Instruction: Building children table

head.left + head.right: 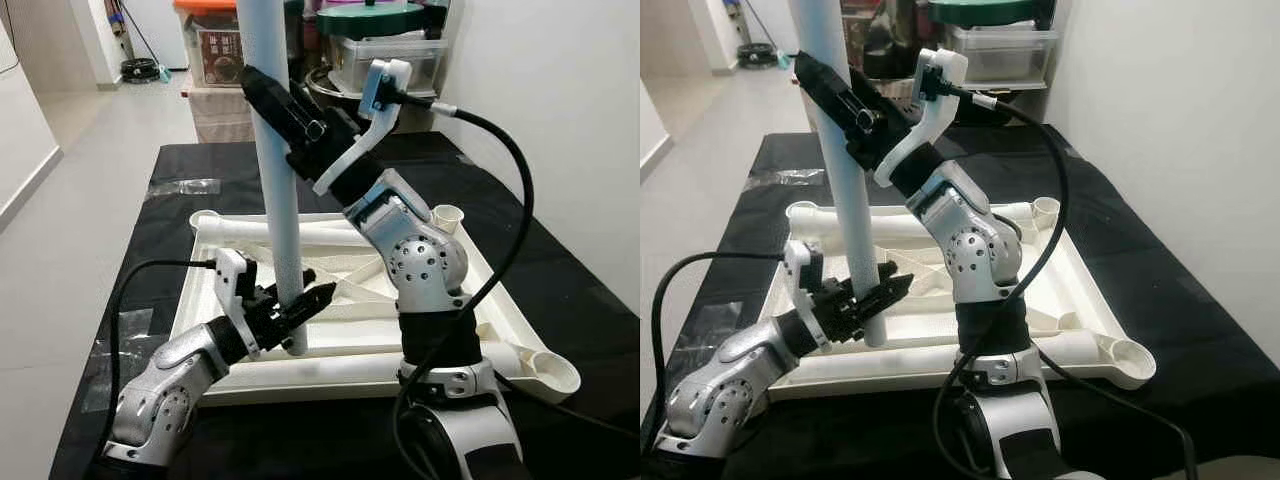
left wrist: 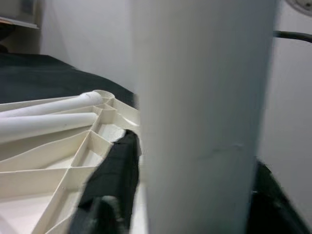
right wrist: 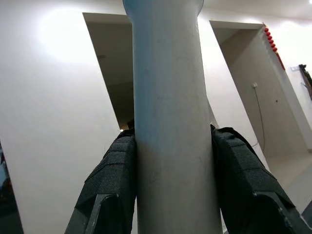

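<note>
A white children's table top point(image 1: 330, 372) lies upside down on the black cloth, ribs up, with open leg sockets at its corners point(image 1: 555, 368). A long white table leg point(image 1: 278, 180) stands upright with its foot near the top's front rim. My left gripper point(image 1: 303, 300) is shut on the leg just above its base, with one finger point(image 2: 112, 180) beside the tube. My right gripper point(image 1: 268, 88) is shut on the same leg high up, its pads point(image 3: 114, 180) pressing both sides. A second white leg point(image 1: 270, 233) lies along the back of the top.
The black-covered table point(image 1: 560, 270) drops off at left to grey floor. A clear strip of tape lies on the cloth at back left. Storage boxes point(image 1: 215, 45) stand behind the table, and a white wall point(image 1: 560, 80) is close on the right.
</note>
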`<state>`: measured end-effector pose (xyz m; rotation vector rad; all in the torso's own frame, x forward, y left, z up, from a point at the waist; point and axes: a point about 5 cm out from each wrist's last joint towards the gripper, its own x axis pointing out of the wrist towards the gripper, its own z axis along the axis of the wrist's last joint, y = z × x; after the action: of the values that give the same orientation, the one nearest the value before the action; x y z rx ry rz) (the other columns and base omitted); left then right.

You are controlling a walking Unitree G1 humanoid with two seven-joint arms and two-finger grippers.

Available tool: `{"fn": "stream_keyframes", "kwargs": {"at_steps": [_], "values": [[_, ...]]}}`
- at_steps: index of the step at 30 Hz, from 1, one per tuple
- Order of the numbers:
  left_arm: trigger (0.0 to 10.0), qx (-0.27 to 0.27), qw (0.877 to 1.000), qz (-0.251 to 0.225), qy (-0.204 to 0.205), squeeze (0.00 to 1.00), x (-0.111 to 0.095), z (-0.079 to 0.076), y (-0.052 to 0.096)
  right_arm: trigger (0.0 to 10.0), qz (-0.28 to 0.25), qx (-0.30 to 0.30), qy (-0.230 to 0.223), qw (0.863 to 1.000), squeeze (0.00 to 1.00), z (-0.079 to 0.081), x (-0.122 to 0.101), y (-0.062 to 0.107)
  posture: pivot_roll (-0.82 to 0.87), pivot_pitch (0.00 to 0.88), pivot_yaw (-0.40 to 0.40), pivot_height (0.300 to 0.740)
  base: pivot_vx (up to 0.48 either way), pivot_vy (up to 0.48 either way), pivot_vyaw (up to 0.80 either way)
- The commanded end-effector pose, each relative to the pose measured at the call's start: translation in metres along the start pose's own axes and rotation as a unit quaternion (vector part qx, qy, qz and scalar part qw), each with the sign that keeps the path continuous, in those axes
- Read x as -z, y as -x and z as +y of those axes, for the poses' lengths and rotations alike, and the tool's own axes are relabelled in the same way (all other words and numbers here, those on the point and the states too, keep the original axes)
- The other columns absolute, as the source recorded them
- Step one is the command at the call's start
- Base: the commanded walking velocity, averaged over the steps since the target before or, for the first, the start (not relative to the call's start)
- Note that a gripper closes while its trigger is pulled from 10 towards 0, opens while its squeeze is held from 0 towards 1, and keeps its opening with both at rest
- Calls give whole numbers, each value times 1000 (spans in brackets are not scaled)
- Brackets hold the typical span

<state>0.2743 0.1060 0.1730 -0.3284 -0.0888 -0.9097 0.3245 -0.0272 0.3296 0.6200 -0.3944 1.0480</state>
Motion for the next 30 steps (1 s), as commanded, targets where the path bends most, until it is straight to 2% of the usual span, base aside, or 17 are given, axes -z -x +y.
{"fn": "stream_keyframes", "kwargs": {"at_steps": [1,11,12,14,15,22,23,28,30], "values": [[0,-5,1000,16,-8,0,5,0,2,0,-1,-12,-8,1000,0,6,0,-1,9,0,-7,740,0,0,0],[0,-12,999,18,-36,0,-4,1,8,0,16,2,4,1000,0,1,2,4,17,0,-18,740,0,0,0],[1412,-17,999,17,-42,0,-7,1,8,8745,26,7,9,1000,0,0,2,5,17,0,-20,740,0,0,0],[1412,-21,999,16,-46,0,-8,2,8,8745,32,11,13,999,0,-1,3,5,17,0,-20,740,0,0,0],[10000,-26,998,21,-57,0,-10,3,8,10000,37,16,14,999,0,-3,3,5,17,0,-20,740,0,0,0],[10000,-38,996,18,-80,0,-20,6,10,10000,42,23,11,999,0,-8,-1,11,18,0,-23,740,0,0,0],[10000,-43,995,19,-85,0,-21,8,11,10000,37,19,2,999,1000,-9,-3,14,18,0,-23,740,0,0,0],[10000,-46,995,22,-91,0,-20,8,10,10000,51,14,4,999,1000,-8,1,17,14,0,-21,740,0,0,0],[10000,-43,994,15,-96,0,-26,7,9,10000,82,12,44,996,1000,-16,0,26,14,0,-20,740,0,0,0]]}}
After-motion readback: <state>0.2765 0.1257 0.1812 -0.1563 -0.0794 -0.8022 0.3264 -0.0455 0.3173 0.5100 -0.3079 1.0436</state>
